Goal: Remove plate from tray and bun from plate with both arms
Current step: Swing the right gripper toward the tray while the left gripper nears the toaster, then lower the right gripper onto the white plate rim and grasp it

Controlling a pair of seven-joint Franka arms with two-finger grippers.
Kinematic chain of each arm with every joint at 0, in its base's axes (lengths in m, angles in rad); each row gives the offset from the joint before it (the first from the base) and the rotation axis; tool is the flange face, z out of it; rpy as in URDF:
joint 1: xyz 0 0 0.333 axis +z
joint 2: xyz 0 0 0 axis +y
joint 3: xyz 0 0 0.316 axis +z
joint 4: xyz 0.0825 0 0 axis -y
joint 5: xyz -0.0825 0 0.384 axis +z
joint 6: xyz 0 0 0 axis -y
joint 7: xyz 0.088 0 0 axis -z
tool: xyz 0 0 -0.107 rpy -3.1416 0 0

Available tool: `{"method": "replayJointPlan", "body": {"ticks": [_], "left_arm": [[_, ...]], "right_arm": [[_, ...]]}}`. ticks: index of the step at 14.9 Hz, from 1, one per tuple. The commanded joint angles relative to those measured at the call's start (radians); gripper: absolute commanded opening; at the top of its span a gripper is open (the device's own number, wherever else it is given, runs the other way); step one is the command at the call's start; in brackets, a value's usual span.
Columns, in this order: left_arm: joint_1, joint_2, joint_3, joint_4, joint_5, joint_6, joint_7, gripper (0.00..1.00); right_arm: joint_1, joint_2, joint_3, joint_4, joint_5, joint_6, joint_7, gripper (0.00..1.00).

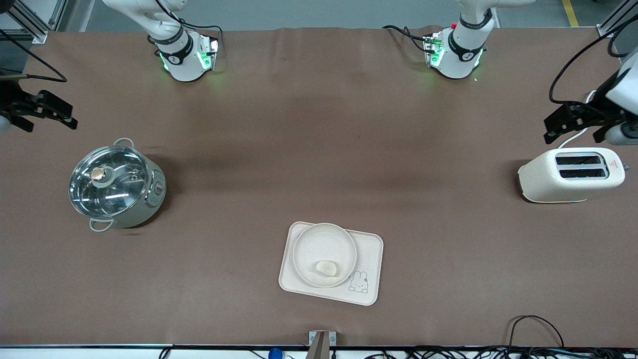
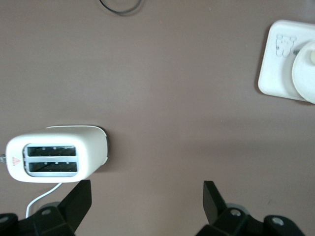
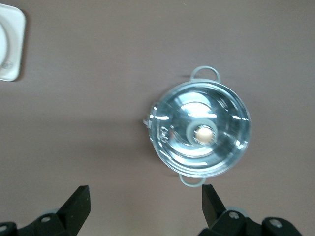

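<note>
From the front camera, the plate (image 1: 324, 254) is seen resting on the cream tray (image 1: 369, 249) with the rabbit drawing, near the camera's edge of the table (image 1: 319, 149). The bun (image 1: 326, 269) lies inside the plate, on the part nearest that camera. A lidded steel pot (image 1: 117, 185) stands toward the right arm's end, a white two-slot toaster (image 1: 572, 174) toward the left arm's end. The right gripper (image 1: 47, 115) is in the air at the table's edge near the pot; the left gripper (image 1: 565, 122) is above the table just beside the toaster. Both arms are moving.

In the left wrist view, the left gripper (image 2: 147, 201) is shown with its fingers spread wide and empty — the toaster (image 2: 55, 154) and a corner of the tray (image 2: 278, 64) (with part of the plate (image 2: 305, 71)) are seen below.

In the right wrist view, the right gripper (image 3: 146, 204) is likewise shown parted and empty — the pot (image 3: 201, 129) is seen below, its glass lid on.
</note>
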Motion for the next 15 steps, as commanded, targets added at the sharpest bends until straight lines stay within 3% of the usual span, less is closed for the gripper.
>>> {"method": "replayJointPlan", "body": {"ticks": [1, 6, 8, 12, 15], "left_arm": [[-0.064, 0.079, -0.008, -0.006, -0.072, 0.028, -0.094, 1.00], [-0.166, 0.234, -0.015, 0.002, -0.068, 0.166, -0.317, 1.00], [-0.164, 0.294, -0.015, 0.005, -0.069, 0.206, -0.351, 1.00], [-0.185, 0.369, -0.016, 0.003, -0.075, 0.272, -0.415, 1.00], [-0.230, 0.383, -0.015, 0.002, -0.060, 0.281, -0.487, 1.00]], "right_arm": [[0.020, 0.077, 0.001, 0.025, 0.086, 0.080, 0.008, 1.00], [0.104, 0.221, 0.003, 0.051, 0.105, 0.217, 0.082, 1.00], [0.161, 0.293, 0.001, 0.050, 0.184, 0.306, 0.161, 1.00], [0.293, 0.460, 0.003, 0.053, 0.220, 0.510, 0.348, 1.00], [0.381, 0.613, 0.003, 0.126, 0.336, 0.616, 0.458, 1.00]]}}
